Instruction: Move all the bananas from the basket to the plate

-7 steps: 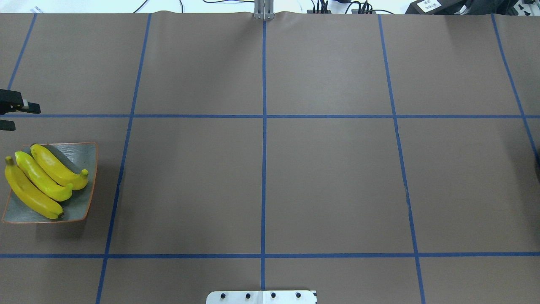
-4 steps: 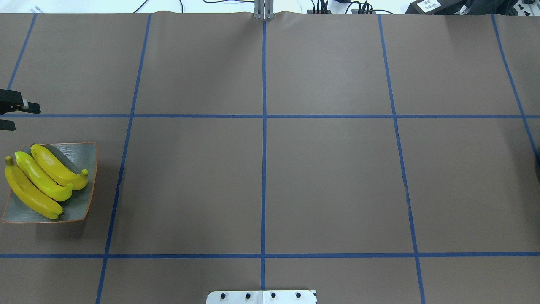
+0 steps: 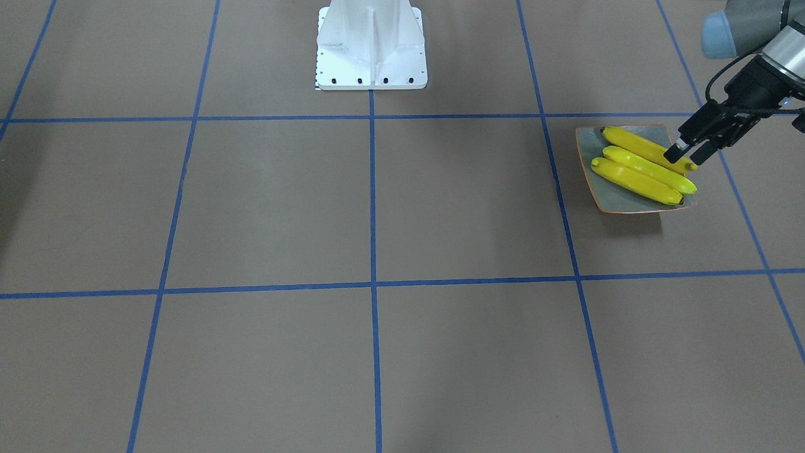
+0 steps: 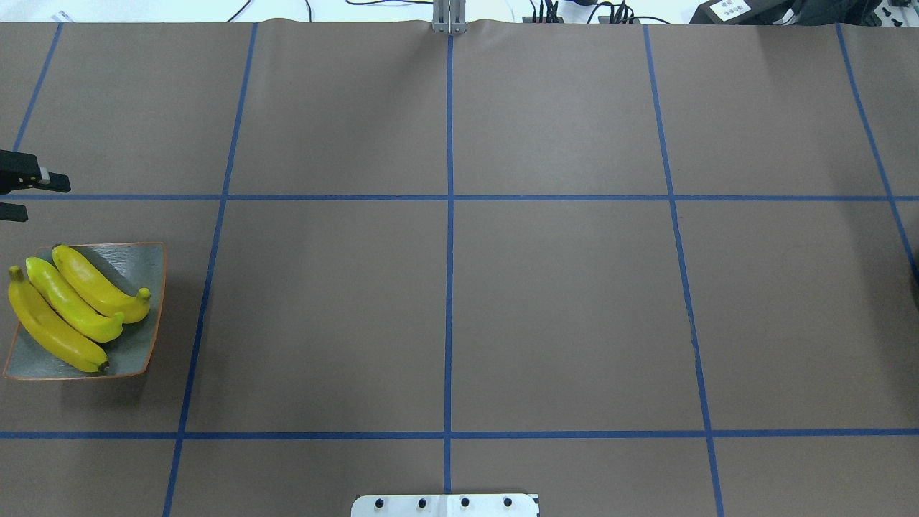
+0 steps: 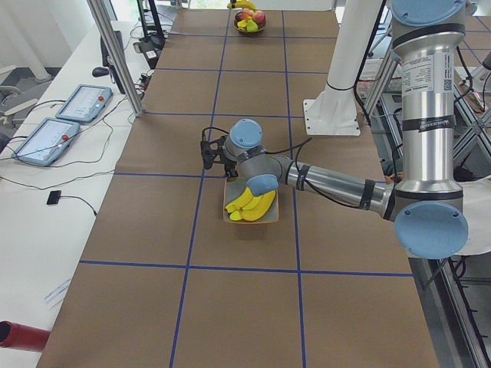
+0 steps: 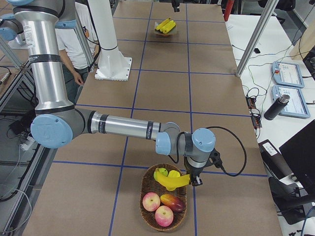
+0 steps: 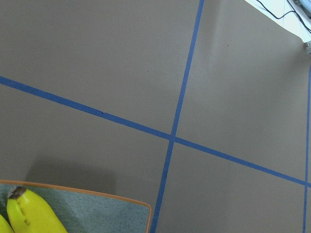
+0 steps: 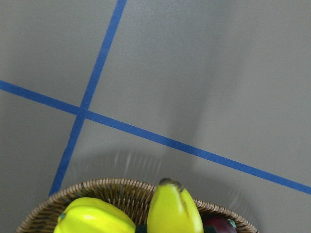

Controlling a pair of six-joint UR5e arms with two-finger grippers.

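Three yellow bananas point(image 4: 79, 309) lie side by side on the grey-blue plate point(image 4: 142, 262) with the orange rim, at the table's left edge. My left gripper point(image 4: 29, 196) hovers just beyond the plate, open and holding nothing; the front view shows it point(image 3: 689, 153) over the plate's point(image 3: 613, 196) far corner. At the table's other end the wicker basket point(image 6: 146, 194) holds other fruit. A fourth banana point(image 6: 173, 182) hangs just above it at my right gripper point(image 6: 193, 178); that gripper is closed on it. The right wrist view shows this banana point(image 8: 172, 208) over the basket rim point(image 8: 109, 187).
In the basket sit two red apples point(image 6: 157, 209), a mango point(image 6: 173, 201) and a yellow-green fruit point(image 8: 92, 218). The white robot base point(image 3: 371, 44) stands at the table's middle edge. A person point(image 6: 78, 54) stands behind it. Tablets point(image 5: 57, 130) lie on a side desk.
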